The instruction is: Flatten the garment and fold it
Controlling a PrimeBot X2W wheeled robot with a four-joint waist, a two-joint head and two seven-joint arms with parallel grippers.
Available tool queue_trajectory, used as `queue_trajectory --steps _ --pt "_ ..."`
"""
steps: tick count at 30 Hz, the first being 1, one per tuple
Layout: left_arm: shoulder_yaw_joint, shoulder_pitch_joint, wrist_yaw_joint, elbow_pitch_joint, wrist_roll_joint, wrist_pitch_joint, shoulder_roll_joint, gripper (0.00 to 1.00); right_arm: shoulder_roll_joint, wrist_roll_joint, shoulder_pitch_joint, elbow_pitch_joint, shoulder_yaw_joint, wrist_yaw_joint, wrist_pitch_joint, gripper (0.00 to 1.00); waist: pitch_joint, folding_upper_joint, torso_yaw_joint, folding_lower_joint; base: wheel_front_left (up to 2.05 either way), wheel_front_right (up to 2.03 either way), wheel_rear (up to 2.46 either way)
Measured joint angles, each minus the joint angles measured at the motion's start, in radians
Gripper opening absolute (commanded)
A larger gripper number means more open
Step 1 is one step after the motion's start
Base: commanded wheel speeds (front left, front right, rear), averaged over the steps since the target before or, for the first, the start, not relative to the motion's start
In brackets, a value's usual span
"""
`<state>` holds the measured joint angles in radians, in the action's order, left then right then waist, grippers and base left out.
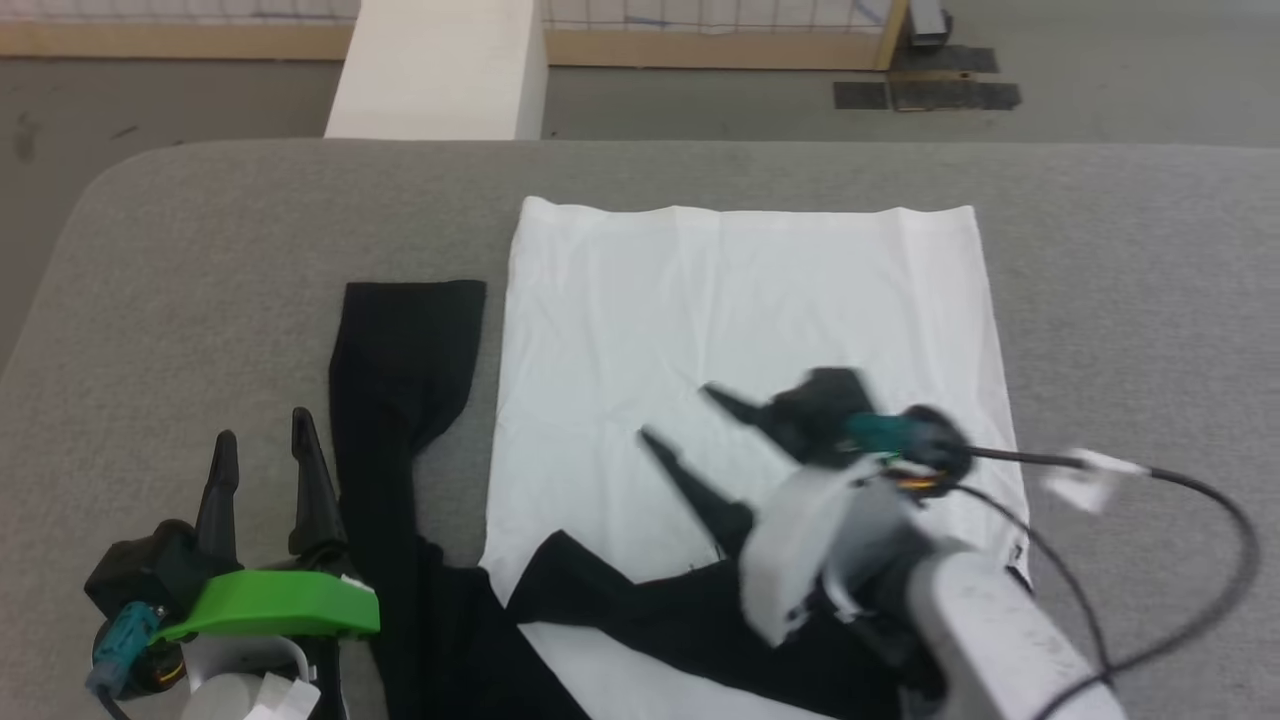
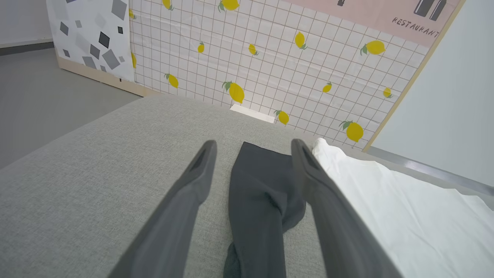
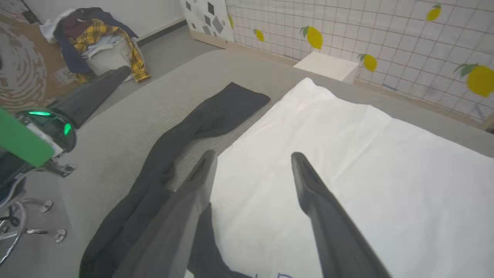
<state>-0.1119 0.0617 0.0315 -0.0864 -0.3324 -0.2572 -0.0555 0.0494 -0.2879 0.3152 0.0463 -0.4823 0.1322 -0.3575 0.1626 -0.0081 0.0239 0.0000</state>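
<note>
We see the garment (image 1: 740, 300) lying on a grey padded surface (image 1: 200, 250), its white body spread flat and nearly square, with the far hem straight. 1 black sleeve (image 1: 400, 370) stretches out on the grey cloth just beside the body's left edge, its cuff pointing away from the robot. The other black sleeve (image 1: 650, 610) lies folded across the near end of the white body.

The right gripper (image 1: 678, 413) hovers over the white body, just past that folded sleeve, with its 2 fingers spread apart and nothing between them. The left gripper (image 1: 262, 430) hovers at the near left, just beside the outstretched sleeve. Its 2 fingers are also spread and hold nothing, and they do not touch the surface.

Beyond the far edge stands a white block (image 1: 440, 70), and behind it a wall panel (image 2: 270, 58) printed with lemons. A heap of clothes (image 3: 96, 42) sits off to the left, past the padded surface.
</note>
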Motion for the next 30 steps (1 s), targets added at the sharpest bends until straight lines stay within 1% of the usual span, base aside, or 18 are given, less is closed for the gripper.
queue_trajectory --steps 3,7,10,13,16,20,23,28,30 --pt "-0.001 0.000 0.004 -0.011 0.005 0.000 -0.014 1.00 0.001 0.036 -0.060 -0.084 0.112 0.000 0.044 1.00 -0.007 0.0000 -0.025 0.0000 0.00 0.00 0.00" --pt "0.003 0.019 0.007 -0.046 0.018 0.040 -0.060 1.00 0.001 0.071 -0.158 -0.172 0.275 0.000 0.117 1.00 -0.010 0.0000 -0.065 0.0000 0.00 0.00 0.00" --pt "0.007 0.076 0.008 -0.087 0.040 0.090 -0.097 1.00 0.001 0.088 -0.214 -0.194 0.363 0.000 0.161 1.00 -0.004 0.0000 -0.092 0.0000 0.00 0.00 0.00" --pt "0.021 0.154 0.005 -0.135 0.059 0.148 -0.129 1.00 0.002 0.087 -0.261 -0.193 0.423 0.000 0.178 1.00 0.011 0.0000 -0.112 0.0000 0.00 0.00 0.00" --pt "0.017 0.240 -0.013 -0.200 0.058 0.207 -0.142 1.00 0.001 0.082 -0.282 -0.193 0.456 0.000 0.185 1.00 0.035 0.0000 -0.127 0.0000 0.00 0.00 0.00" --pt "-0.007 0.354 -0.063 -0.325 0.059 0.285 -0.182 1.00 0.002 0.071 -0.283 -0.196 0.465 0.000 0.186 1.00 0.070 0.0000 -0.149 0.0000 0.00 0.00 0.00" --pt "-0.029 0.421 -0.092 -0.407 0.058 0.344 -0.209 1.00 0.001 0.071 -0.277 -0.204 0.461 0.000 0.186 1.00 0.097 0.0000 -0.168 0.0000 0.00 0.00 0.00" --pt "-0.047 0.519 -0.108 -0.504 0.041 0.440 -0.257 1.00 0.002 0.069 -0.264 -0.227 0.458 0.000 0.185 1.00 0.145 0.0000 -0.201 0.0000 0.00 0.00 0.00" --pt "-0.052 0.552 -0.120 -0.542 0.040 0.487 -0.279 1.00 0.001 0.068 -0.257 -0.233 0.455 0.000 0.187 1.00 0.167 0.0000 -0.215 0.0000 0.00 0.00 0.00"
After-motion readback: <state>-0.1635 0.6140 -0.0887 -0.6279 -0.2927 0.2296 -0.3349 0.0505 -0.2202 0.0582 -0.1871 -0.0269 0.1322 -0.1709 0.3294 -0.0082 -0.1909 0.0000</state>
